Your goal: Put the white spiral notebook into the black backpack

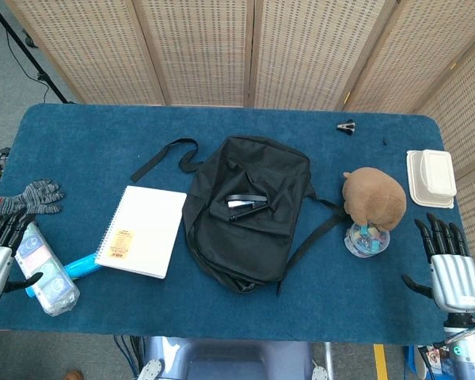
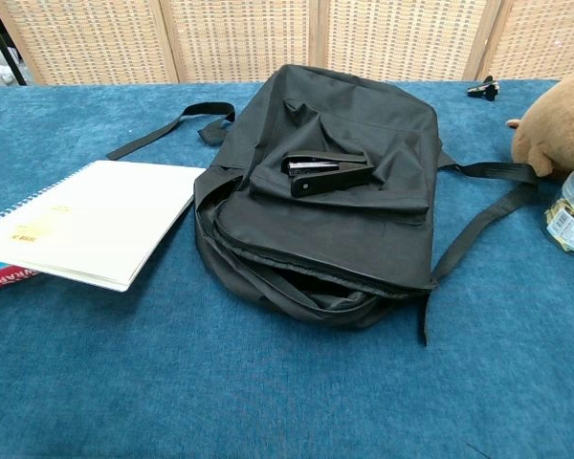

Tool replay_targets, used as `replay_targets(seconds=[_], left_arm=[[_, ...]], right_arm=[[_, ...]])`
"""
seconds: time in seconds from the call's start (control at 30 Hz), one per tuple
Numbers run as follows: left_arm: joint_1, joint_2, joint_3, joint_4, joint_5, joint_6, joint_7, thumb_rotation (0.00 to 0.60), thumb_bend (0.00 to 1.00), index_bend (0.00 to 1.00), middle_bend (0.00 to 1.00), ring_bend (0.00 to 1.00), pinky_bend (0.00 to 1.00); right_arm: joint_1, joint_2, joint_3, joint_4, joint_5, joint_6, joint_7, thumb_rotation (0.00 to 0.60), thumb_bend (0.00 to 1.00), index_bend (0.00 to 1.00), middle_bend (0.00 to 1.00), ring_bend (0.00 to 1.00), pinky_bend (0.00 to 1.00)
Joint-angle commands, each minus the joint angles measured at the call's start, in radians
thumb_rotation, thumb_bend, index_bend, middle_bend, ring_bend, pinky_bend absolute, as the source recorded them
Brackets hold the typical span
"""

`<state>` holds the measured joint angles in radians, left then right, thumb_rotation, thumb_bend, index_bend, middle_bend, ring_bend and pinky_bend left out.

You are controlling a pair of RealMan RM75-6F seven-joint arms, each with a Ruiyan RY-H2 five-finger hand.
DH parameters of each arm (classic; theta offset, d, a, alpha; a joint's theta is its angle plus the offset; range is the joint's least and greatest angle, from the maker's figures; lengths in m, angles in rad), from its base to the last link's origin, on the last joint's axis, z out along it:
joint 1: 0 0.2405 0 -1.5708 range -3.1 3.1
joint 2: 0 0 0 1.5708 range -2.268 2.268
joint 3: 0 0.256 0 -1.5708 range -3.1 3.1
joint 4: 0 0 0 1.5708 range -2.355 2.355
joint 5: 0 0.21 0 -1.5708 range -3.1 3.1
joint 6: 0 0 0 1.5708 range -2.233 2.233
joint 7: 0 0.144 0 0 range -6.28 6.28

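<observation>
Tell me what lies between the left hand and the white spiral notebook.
In the head view, a clear plastic packet and a blue box lie between the left hand and the white spiral notebook; the box's far end slips under the notebook.

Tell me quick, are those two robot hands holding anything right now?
Left hand: open, holding nothing, at the table's left edge beside a grey glove.
Right hand: open, holding nothing, fingers spread.
</observation>
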<state>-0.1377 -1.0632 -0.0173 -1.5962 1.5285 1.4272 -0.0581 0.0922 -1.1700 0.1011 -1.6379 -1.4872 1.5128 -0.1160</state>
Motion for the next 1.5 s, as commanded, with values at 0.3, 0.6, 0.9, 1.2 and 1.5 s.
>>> replay_targets(seconds=[0.3, 0.6, 0.9, 1.2, 1.5], left_arm=[[-0.012, -0.023, 0.014, -0.027, 0.049, -0.001, -0.003, 0.600, 0.00, 0.00, 0.00, 0.00, 0.00], [-0.086, -0.087, 0.036, -0.239, 0.139, -0.109, 0.223, 0.600, 0.00, 0.00, 0.00, 0.00, 0.00], [-0.120, -0.279, 0.035, -0.222, 0.085, -0.202, 0.456, 0.600, 0.00, 0.00, 0.00, 0.00, 0.00], [-0.138, -0.451, 0.022, -0.034, 0.056, -0.218, 0.501, 0.600, 0.00, 0.00, 0.00, 0.00, 0.00], [-0.153, -0.553, 0.003, 0.170, 0.055, -0.192, 0.404, 0.600, 0.00, 0.00, 0.00, 0.00, 0.00]], right_arm=[[-0.006, 0.009, 0.001, -0.009, 0.000, 0.009, 0.012, 0.600, 0.00, 0.00, 0.00, 0.00, 0.00], [-0.008, 0.022, 0.009, -0.013, 0.013, 0.009, 0.040, 0.600, 0.00, 0.00, 0.00, 0.00, 0.00], [-0.005, 0.026, 0.006, -0.012, 0.012, -0.003, 0.055, 0.600, 0.00, 0.00, 0.00, 0.00, 0.00], [-0.008, 0.034, 0.013, -0.014, 0.023, -0.001, 0.078, 0.600, 0.00, 0.00, 0.00, 0.00, 0.00], [-0.007, 0.036, 0.014, -0.014, 0.026, -0.005, 0.084, 0.600, 0.00, 0.00, 0.00, 0.00, 0.00]])
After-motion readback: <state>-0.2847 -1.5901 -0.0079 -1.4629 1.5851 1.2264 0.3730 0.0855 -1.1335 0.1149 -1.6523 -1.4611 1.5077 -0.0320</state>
